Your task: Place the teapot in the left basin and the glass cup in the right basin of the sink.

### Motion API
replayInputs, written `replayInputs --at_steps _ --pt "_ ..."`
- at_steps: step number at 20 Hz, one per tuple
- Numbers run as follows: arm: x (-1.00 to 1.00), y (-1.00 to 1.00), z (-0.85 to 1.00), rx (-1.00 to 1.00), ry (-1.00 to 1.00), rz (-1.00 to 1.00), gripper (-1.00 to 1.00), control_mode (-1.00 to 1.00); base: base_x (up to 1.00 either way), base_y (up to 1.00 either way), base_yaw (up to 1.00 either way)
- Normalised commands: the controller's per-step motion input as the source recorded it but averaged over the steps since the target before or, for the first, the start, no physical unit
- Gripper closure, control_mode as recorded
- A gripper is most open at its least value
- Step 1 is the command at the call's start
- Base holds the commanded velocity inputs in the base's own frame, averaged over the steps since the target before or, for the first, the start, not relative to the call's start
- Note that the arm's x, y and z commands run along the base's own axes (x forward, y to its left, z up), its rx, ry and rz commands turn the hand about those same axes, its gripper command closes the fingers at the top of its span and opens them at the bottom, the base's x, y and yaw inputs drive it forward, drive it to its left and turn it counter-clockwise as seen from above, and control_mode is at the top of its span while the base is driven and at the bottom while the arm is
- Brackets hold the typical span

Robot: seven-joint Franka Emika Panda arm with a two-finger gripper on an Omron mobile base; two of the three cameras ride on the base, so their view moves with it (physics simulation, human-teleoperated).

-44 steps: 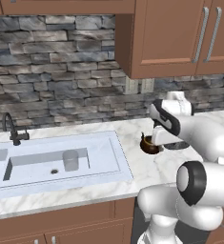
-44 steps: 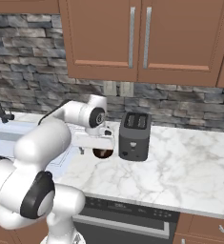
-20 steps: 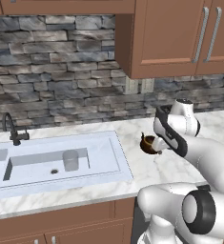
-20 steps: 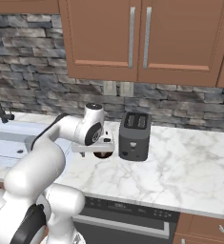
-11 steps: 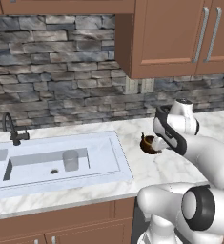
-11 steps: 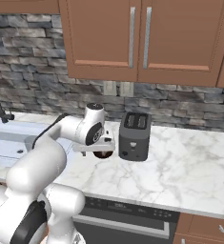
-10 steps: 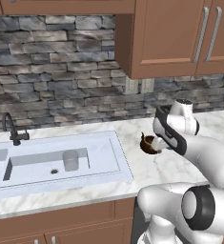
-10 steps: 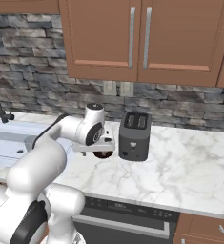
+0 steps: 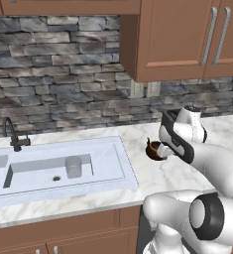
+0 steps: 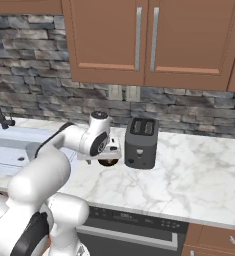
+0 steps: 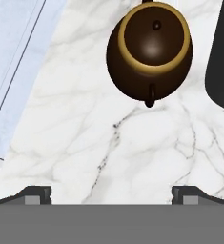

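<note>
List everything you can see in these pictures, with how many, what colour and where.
teapot: one, dark brown with tan rim, on the counter between sink and toaster
cup: one, pale grey, in the sink's right basin
sink: one, white, set in the counter
faucet: one, dark, behind the sink
toaster: one, black, on the counter right of the teapot
counter: one, white marble
cabinets: brown, above and below the counter
wall: grey stone, behind the counter
gripper: one, jaws open, over the counter near the teapot
</note>
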Motion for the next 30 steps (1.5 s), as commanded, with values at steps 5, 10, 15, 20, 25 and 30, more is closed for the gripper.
replayInputs --at_steps 5,10,15,20,25,30 --pt "0.14 0.0 -0.13 0.0 -0.03 0.0 -1.0 -1.0 0.0 0.0 0.0" --pt "0.19 0.0 -0.09 0.0 0.0 0.0 -1.0 -1.0 0.0 0.0 0.0" --pt "0.18 0.0 -0.06 -0.02 0.0 0.0 -1.0 -1.0 0.0 0.0 0.0" --pt "0.09 0.0 -0.08 -0.02 -0.01 0.0 -1.0 -1.0 0.0 0.0 0.0" --pt "0.08 0.0 -0.09 -0.01 0.0 0.0 -1.0 -1.0 0.0 0.0 0.0" --pt "0.08 0.0 -0.1 -0.01 0.0 0.0 -1.0 -1.0 0.0 0.0 0.0"
